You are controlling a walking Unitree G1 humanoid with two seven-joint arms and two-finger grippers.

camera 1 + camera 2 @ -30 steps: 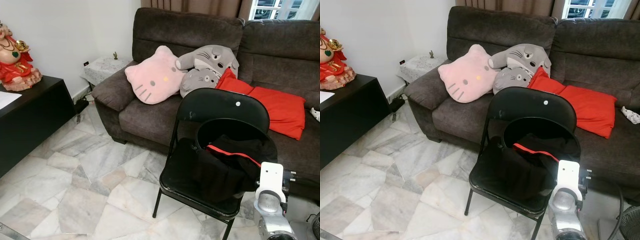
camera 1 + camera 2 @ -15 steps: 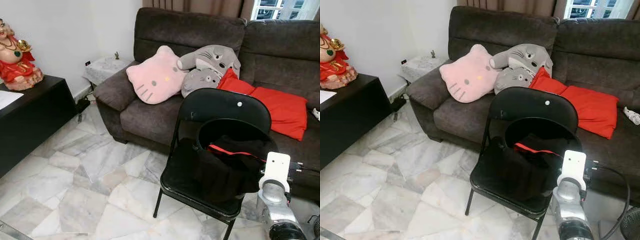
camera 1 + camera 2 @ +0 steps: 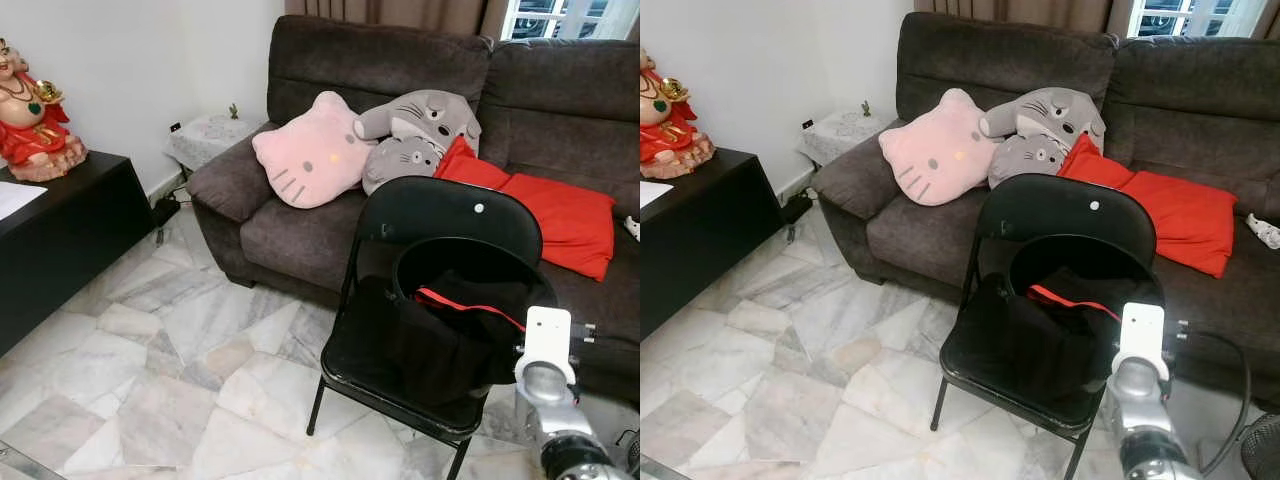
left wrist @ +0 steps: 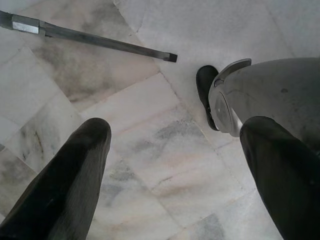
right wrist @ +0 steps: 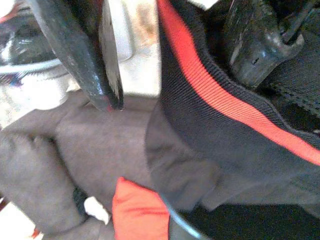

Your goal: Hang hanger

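Observation:
A black garment with red trim [image 3: 450, 330] lies draped over a black tub on the seat of a black folding chair [image 3: 450, 215] in front of the sofa. No hanger can be made out. My right arm [image 3: 547, 340] reaches up at the chair's right side, its white wrist against the garment. In the right wrist view my right gripper [image 5: 180, 85] is open, and the garment's red-trimmed edge [image 5: 210, 85] runs between its fingers. My left gripper [image 4: 175, 132] hangs open over the marble floor beside my own foot [image 4: 205, 95], holding nothing.
A dark brown sofa [image 3: 300, 230] behind the chair holds a pink cushion [image 3: 315, 150], grey cushions [image 3: 415, 135] and a red one [image 3: 560, 215]. A black cabinet [image 3: 60, 230] with a red figurine [image 3: 35, 115] stands on the left. A metal bar [image 4: 95, 40] lies on the floor.
My right wrist has edged slightly up and to the right beside the garment. The camera has shifted a little; the chair and garment stay put.

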